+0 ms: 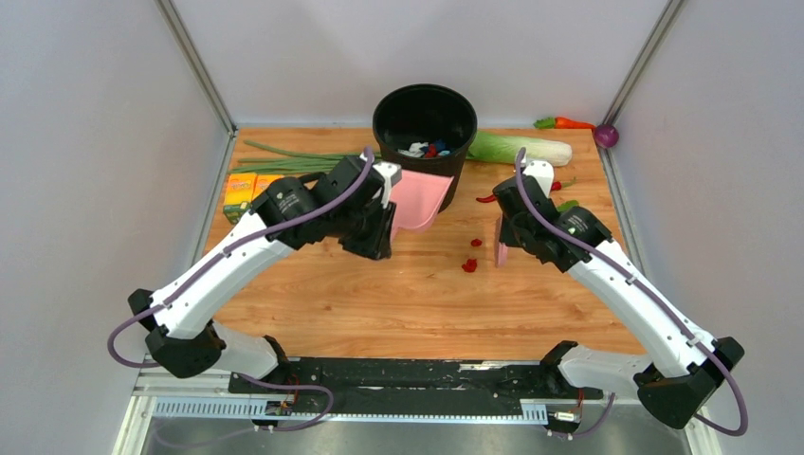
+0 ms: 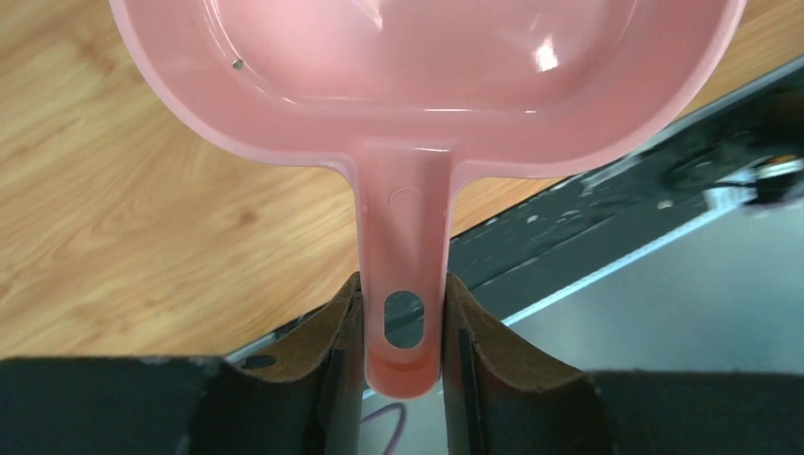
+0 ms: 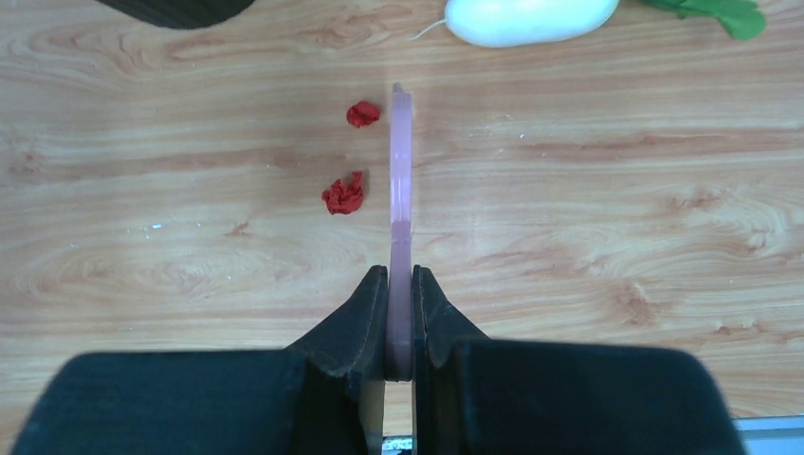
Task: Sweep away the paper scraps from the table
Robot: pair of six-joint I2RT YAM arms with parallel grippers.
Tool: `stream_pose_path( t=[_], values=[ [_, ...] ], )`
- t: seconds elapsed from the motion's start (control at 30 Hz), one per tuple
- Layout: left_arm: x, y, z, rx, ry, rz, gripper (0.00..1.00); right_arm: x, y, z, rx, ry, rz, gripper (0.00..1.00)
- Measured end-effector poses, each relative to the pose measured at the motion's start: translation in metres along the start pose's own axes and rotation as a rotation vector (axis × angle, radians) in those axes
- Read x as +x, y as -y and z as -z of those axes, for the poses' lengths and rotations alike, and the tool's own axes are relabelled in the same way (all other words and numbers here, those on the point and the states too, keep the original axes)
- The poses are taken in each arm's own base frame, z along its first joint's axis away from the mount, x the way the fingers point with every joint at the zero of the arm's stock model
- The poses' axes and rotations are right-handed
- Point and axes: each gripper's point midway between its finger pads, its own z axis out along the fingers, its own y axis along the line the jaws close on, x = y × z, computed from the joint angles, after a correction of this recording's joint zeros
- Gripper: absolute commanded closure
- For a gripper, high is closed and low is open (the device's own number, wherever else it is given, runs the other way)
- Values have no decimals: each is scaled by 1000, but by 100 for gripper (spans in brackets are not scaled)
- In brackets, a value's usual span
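Note:
Two tiny red paper scraps (image 1: pixel 476 243) (image 1: pixel 469 265) lie on the wooden table (image 1: pixel 379 299) just left of my right gripper (image 1: pixel 509 235). That gripper is shut on a thin pink scraper (image 1: pixel 500 248) held on edge. In the right wrist view the scraps (image 3: pixel 362 114) (image 3: pixel 344 193) lie just left of the scraper blade (image 3: pixel 399 180), apart from it. My left gripper (image 1: pixel 384 204) is shut on the handle (image 2: pixel 403 284) of the pink dustpan (image 1: pixel 419 199), lifted and tilted against the black bucket (image 1: pixel 424 118). The pan (image 2: pixel 427 76) looks empty.
The bucket holds white, blue and red scraps (image 1: pixel 422 149). A white radish (image 1: pixel 521 149) and a carrot (image 1: pixel 569 122) lie at the back right, green onions (image 1: pixel 284 156) and an orange box (image 1: pixel 242 194) at the back left. A red chili (image 1: pixel 486 199) pokes out beside the right arm.

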Motion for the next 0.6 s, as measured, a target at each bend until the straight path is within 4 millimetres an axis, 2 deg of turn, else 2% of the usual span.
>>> stream_pose_path(
  t=[0.13,0.3,0.43,0.6],
  values=[
    [40,-27,-20,-129,-102,-44,100,7,-7,-9,-22,-27,1,100],
    [78,-44,-43,-203,-217,-91,100,-2,-18,-11,-70,6,-9,100],
    [89,-48,-51,-218,-244,-99,100,2,-32,-18,-137,11,8,100],
    [91,-50,-57,-217,-247,-111,100,30,-35,-35,-166,-45,58,100]
  ],
)
